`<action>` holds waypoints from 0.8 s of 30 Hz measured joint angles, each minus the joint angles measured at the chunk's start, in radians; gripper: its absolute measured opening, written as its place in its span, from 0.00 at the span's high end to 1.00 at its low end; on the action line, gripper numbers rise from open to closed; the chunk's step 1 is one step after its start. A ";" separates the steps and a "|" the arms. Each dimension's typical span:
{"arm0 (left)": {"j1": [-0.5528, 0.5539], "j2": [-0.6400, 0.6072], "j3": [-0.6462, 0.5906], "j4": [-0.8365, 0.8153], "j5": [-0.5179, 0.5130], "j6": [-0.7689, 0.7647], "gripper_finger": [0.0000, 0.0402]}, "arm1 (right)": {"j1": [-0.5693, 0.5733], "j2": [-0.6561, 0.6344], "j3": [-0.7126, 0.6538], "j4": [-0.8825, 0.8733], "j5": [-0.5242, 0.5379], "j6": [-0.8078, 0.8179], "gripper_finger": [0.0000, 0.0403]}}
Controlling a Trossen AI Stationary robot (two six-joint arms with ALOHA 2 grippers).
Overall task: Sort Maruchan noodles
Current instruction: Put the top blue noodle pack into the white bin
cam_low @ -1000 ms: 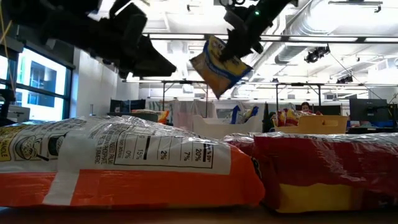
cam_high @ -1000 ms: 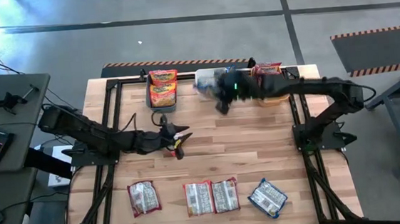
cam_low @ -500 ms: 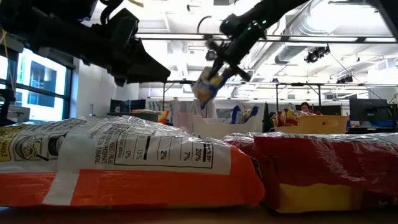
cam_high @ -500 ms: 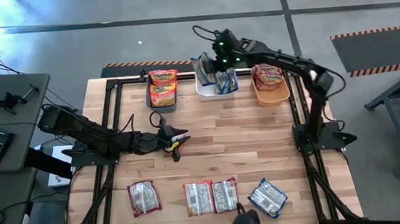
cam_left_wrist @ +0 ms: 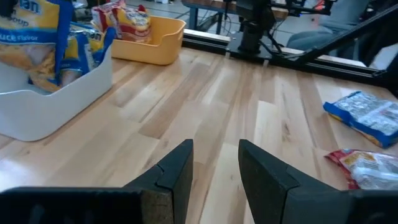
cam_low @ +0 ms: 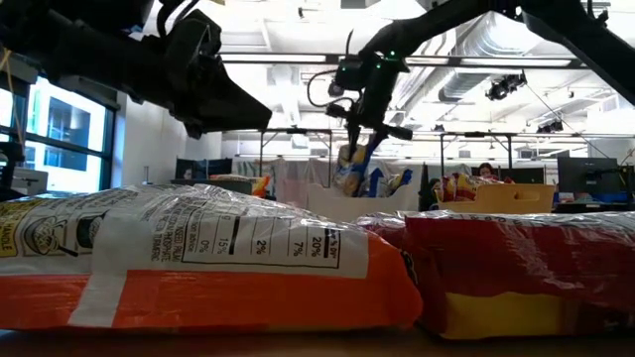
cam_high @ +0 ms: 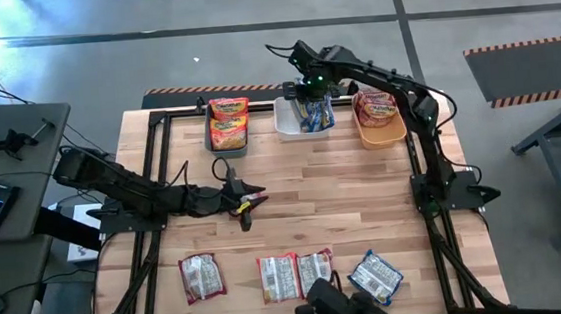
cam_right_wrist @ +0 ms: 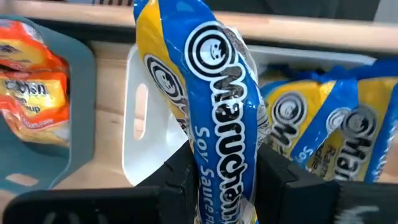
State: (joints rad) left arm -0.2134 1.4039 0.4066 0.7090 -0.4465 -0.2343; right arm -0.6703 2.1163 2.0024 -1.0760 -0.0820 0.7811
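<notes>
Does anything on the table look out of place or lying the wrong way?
Four noodle packets lie along the near edge with silvery backs up; the blue one sits askew. A dark object intrudes at that edge; I cannot identify it.

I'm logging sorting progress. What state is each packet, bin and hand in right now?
Right hand: shut on a blue packet, over the white bin.
Left hand: open, empty, above the table's middle.
White bin: holds blue packets.
Teal bin: holds orange packets.
Orange bin: holds red packets.
Four packets at the near edge: lying flat, unsorted.
</notes>
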 joint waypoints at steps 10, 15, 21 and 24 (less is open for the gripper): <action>0.000 0.001 0.000 -0.002 0.019 -0.029 0.71 | -0.013 0.040 -0.004 -0.071 -0.002 0.056 0.78; 0.000 0.001 0.000 -0.002 0.019 -0.050 0.71 | -0.018 0.040 0.020 -0.129 -0.031 0.056 0.78; 0.000 0.001 0.000 -0.002 0.019 -0.051 0.71 | -0.019 0.040 0.105 -0.210 -0.012 0.024 0.78; 0.000 0.001 0.000 -0.003 0.019 -0.051 0.71 | -0.019 0.040 0.116 -0.233 -0.019 0.021 0.78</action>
State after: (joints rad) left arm -0.2133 1.4044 0.4068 0.7063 -0.4278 -0.2855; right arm -0.6896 2.1559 2.1181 -1.3087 -0.1007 0.8024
